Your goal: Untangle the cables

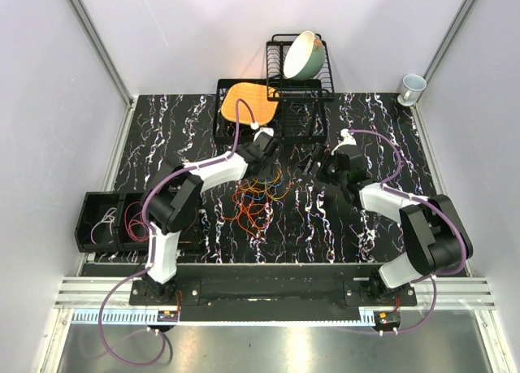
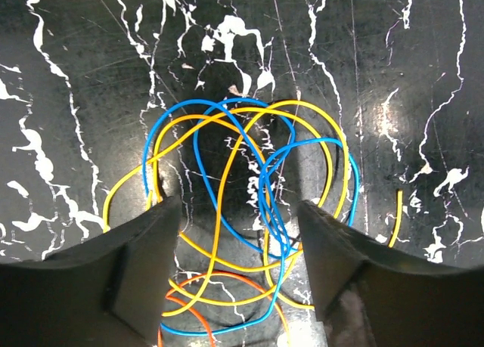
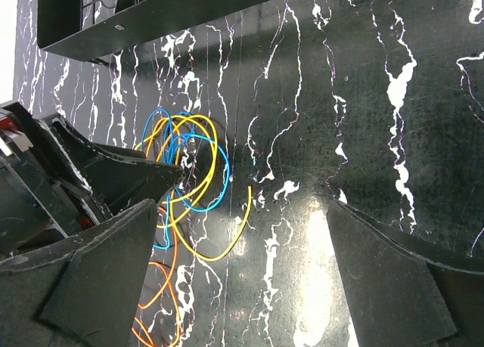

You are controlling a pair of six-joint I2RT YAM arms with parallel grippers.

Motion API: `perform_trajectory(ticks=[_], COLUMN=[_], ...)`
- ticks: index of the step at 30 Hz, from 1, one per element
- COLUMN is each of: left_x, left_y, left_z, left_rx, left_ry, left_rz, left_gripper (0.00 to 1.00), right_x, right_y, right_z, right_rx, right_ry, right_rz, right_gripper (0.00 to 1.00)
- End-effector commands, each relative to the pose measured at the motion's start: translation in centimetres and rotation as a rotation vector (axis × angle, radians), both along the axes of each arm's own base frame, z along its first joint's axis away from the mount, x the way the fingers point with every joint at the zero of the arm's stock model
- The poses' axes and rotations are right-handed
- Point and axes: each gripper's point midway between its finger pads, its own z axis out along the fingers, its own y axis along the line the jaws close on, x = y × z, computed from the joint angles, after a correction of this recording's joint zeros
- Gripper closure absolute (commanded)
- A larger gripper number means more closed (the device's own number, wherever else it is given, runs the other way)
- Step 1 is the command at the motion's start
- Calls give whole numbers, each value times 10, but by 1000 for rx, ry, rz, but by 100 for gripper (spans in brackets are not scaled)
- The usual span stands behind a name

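On table (image 1: 382, 227), one tangle of cables (image 1: 258, 198), left gripper (image 2: 238, 203), right gripper (image 3: 242, 205), both spread

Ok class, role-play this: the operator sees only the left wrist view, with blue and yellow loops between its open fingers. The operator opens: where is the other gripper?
Observer: The right gripper is open, just right of the tangle, holding nothing.
Operator: Is the tangle bigger than what I see?
Observer: Yes. The cables spread toward the arm bases, mostly orange-red strands there.
Operator: Anything at the far edge?
Observer: A dish rack stands there with a bowl in it.
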Motion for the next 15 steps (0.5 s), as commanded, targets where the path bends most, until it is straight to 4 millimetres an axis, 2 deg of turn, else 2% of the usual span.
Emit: perform_trajectory(ticks=[1,6,9,10,12,13,15], left_x=[14,14,14,14,14,14,14], left_y=[-19,-22,-24,-24,-25,-24,-23], left_z=[14,6,1,1,2,3,17], left_rx=[-54,-50,-47,-48,-48,-45,-49], left_ry=[-53,-38,-29,-29,-28,-28,-56], left_rz=[-12,-18,-25,-26,-23,-19,-12], left_gripper=[37,48,62,79,100,100,100], right_x=[10,11,10,11,10,10,10], right_y=[-1,-1,-1,-1,-1,0,0], right_z=[12,12,11,12,11,10,11], right_rx=[-2,-3,-2,-1,-2,-1,0], right_ry=[-42,-41,-37,-38,-37,-35,-38], right_rz=[-12,-12,-11,-10,-8,-7,-8], right_gripper=[0,0,0,0,0,1,0])
